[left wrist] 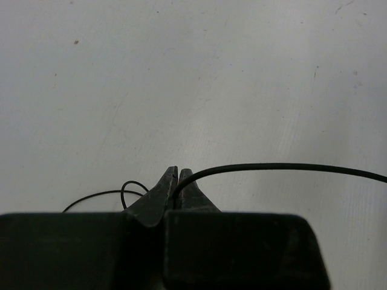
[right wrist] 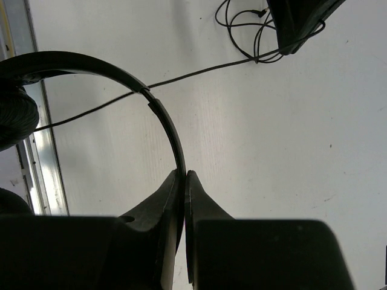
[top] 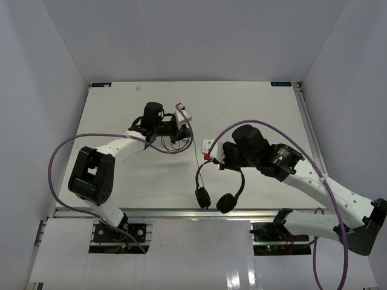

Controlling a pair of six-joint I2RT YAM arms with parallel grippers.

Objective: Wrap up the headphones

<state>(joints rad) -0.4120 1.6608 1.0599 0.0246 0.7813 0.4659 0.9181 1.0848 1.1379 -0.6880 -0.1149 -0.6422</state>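
Observation:
The black headphones [top: 227, 203] hang from my right gripper [top: 213, 159], with both earcups low near the table's front edge. In the right wrist view the right gripper [right wrist: 184, 175] is shut on the thin headband [right wrist: 121, 71], and one earcup [right wrist: 11, 115] shows at the left. The thin black cord [right wrist: 181, 77] runs from the headphones to my left gripper [top: 183, 130], which is farther back on the table. In the left wrist view the left gripper [left wrist: 176, 172] is shut on the cord [left wrist: 272, 166]. Loose cord loops [left wrist: 130, 187] lie on the table beside it.
Thick purple cables [top: 60, 151] arc from both arms. A metal rail [top: 181, 212] runs along the table's near edge and shows in the right wrist view [right wrist: 42, 163]. White walls close in the back and both sides. More loose cord loops [right wrist: 242, 24] lie by the left gripper.

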